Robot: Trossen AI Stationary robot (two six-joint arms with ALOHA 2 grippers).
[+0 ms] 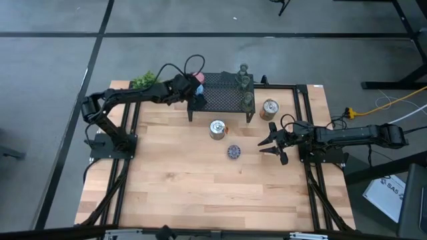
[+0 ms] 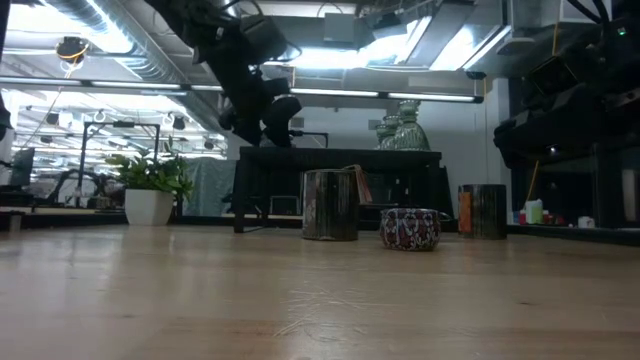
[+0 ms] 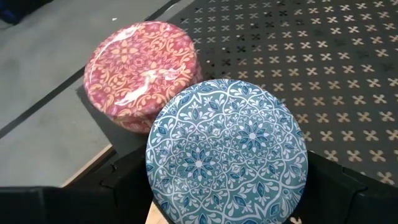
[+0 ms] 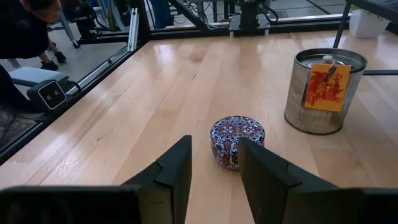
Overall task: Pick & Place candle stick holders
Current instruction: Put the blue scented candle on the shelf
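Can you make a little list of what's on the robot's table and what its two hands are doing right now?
table: wooden top
mesh stand: black, at the far edge
on the stand: pink holder, blue holder, clear glass holders
on the wood: two silver-and-orange holders, purple holder
plant: green, by the far left corner
left gripper: at the stand's left end, its fingers around the blue holder
right gripper: open, low over the wood, pointing at the purple holder, not touching it

The left arm stretches along the table's far edge, its left gripper (image 1: 195, 87) clamped on the blue holder (image 3: 227, 152). The right gripper (image 1: 269, 143) hovers near the right edge, fingers (image 4: 171, 168) spread.
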